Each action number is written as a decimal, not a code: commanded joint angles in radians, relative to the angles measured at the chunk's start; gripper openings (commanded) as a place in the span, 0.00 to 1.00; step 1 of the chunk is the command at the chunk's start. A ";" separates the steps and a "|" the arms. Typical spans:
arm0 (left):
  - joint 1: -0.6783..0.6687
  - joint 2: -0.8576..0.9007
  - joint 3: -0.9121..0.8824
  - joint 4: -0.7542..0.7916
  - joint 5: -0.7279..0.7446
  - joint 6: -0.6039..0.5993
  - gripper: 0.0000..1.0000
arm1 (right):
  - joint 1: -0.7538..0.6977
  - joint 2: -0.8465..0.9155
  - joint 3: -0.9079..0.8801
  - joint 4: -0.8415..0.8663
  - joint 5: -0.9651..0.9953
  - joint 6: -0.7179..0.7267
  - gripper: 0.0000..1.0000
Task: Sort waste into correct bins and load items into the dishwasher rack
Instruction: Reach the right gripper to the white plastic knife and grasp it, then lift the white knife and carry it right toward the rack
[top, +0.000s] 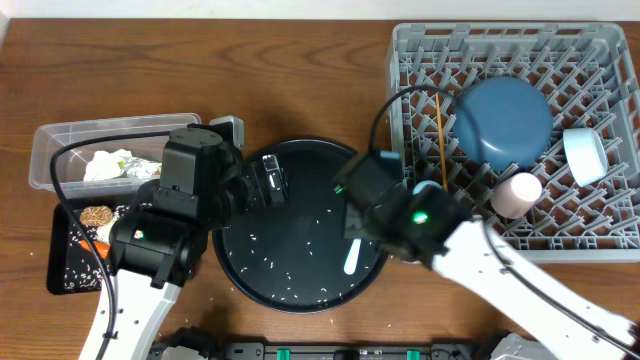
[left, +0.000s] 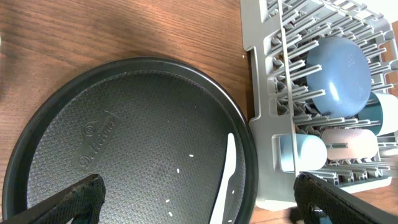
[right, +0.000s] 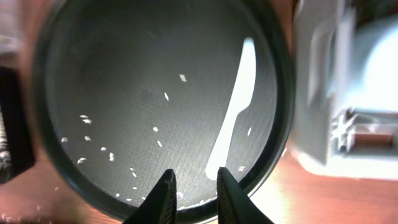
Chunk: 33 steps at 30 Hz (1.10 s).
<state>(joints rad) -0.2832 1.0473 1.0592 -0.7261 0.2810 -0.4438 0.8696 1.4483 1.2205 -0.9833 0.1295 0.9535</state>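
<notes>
Left end effector wide open, right end effector narrowly parted, both empty, utensil by tray rim

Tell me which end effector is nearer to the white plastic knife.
Right. The right end effector hovers just beside the knife's lower end; the left end effector is over the tray's upper left part.

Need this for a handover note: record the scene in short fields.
rack: white cup, blue cup, pink cup, bowl, chopstick inside
round tray: utensil, rice
tub: paper
black tray: carrot, brown piece
left gripper: open, over round tray
right gripper: slightly open, empty, by utensil
</notes>
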 joint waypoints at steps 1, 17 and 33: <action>0.003 -0.003 0.008 0.001 -0.009 0.016 0.98 | 0.039 0.065 -0.046 0.016 0.065 0.210 0.18; 0.003 -0.003 0.008 0.001 -0.009 0.016 0.98 | 0.030 0.344 -0.056 0.060 0.049 0.281 0.20; 0.003 -0.003 0.008 0.001 -0.009 0.016 0.98 | 0.022 0.403 -0.071 0.103 0.043 0.292 0.23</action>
<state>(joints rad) -0.2832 1.0473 1.0592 -0.7261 0.2813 -0.4442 0.9024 1.8393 1.1664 -0.8841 0.1650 1.2240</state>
